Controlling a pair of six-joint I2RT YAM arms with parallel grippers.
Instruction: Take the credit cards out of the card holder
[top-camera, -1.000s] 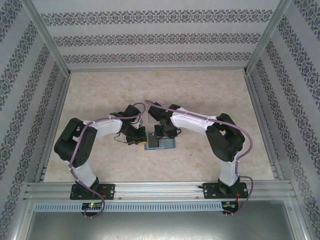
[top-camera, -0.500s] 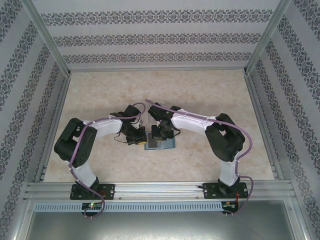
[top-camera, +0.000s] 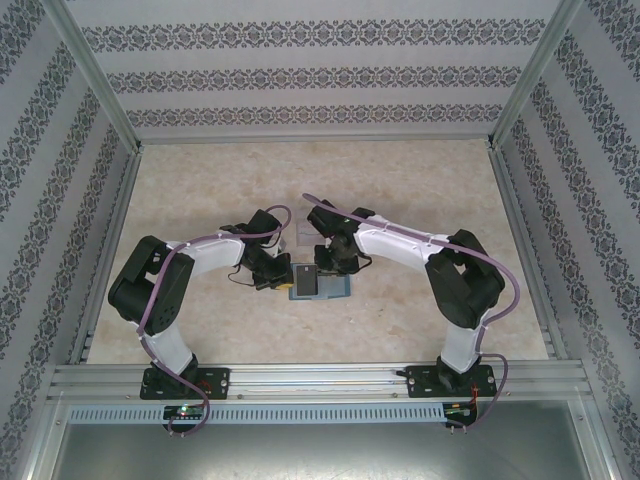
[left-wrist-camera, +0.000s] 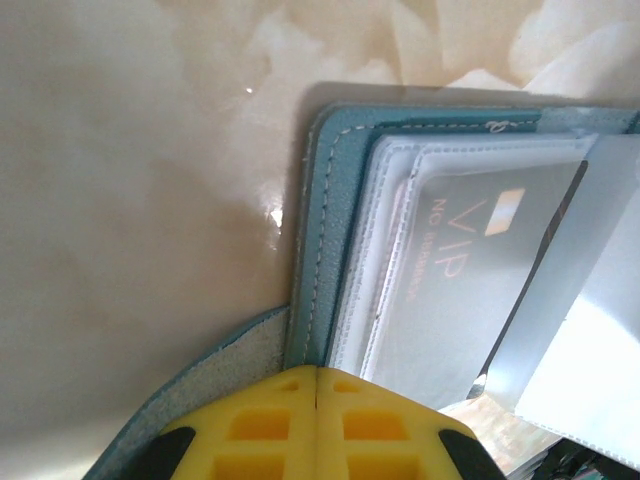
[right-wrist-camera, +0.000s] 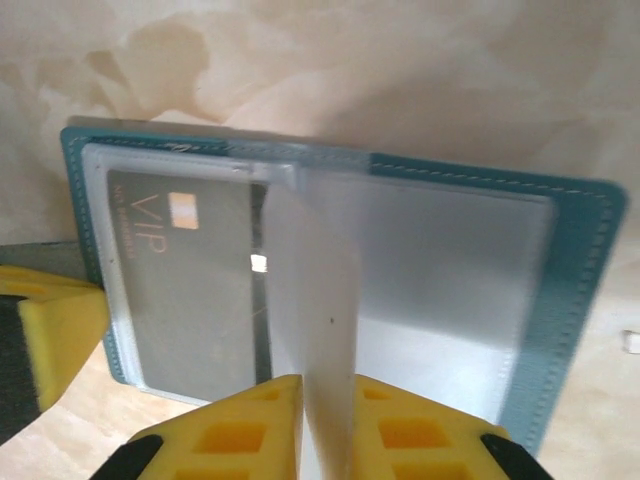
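Right at the right gripper (right-wrist-camera: 326, 390): a pale sheet (right-wrist-camera: 310, 280) between its part-open fingers, not yet clamped, standing up from the fold of the open card holder (right-wrist-camera: 580, 260). Cannot tell whether a bare pale card or a clear sleeve leaf.

Just past the fingertips, flat on the surface (right-wrist-camera: 420, 70): the holder's two halves, spread left and right of the gripper, fold running straight away from it.

Left of the gripper, in the left half's clear sleeve: a dark card (right-wrist-camera: 190, 290) marked VIP, long axis parallel with the fold, short edges near and far. Right of the gripper: a frosted sleeve, contents not readable.

Farther left, at the holder's outer edge: the left gripper (left-wrist-camera: 318, 380), pads pressed together, seemingly nipping the teal cover's rim and pinning the holder down. From that side, dark card just ahead and to the right, closer to it than to the right gripper.

Judging by that: probably calls for clamping the sheet and drawing it back toward the right gripper, along the fold line, against the left's hold. After that, a reach left for the dark card, sliding it along its long axis. Mouth of its sleeve not discernible.
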